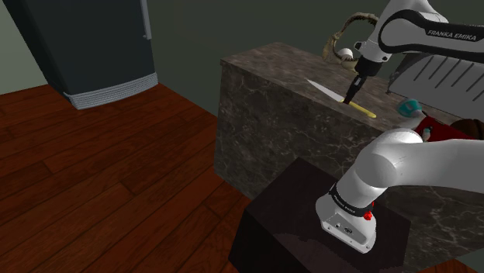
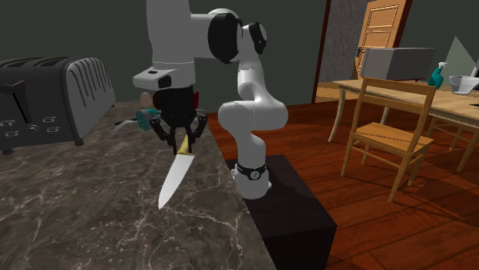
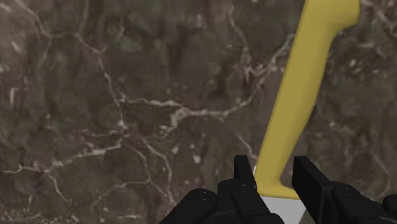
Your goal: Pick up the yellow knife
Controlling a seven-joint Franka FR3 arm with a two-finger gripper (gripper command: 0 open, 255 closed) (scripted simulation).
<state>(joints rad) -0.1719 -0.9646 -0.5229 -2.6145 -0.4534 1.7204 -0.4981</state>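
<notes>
The dark stand (image 1: 310,225) is sitting closest, at the lower right of the shoulder view, with the white arm (image 1: 372,167) rising from it. The arm's upper link is showing the words FRANKA EMIKA at the upper right. Bare wooden floor (image 1: 101,178) is spreading across the left half. The marbled desk (image 1: 271,116) is standing right of centre, and the yellow knife (image 1: 363,108) is held over it in the hand (image 1: 353,95).

In the second exterior view the desk (image 2: 77,215) is nearest, at the lower left, its edge running just right of the yellow knife (image 2: 173,182). The hand (image 2: 181,138) is gripping the handle, blade pointing toward the camera; whether the tip is touching the desk I cannot tell. A toaster (image 2: 54,96) is standing at the far left, and a chair (image 2: 391,130) is standing on open floor at the right.

In the wrist view the hand (image 3: 273,168) is set narrow, its fingers (image 3: 245,173) pressing both sides of the yellow knife (image 3: 299,95) where handle meets blade, over the desk (image 3: 127,95).
</notes>
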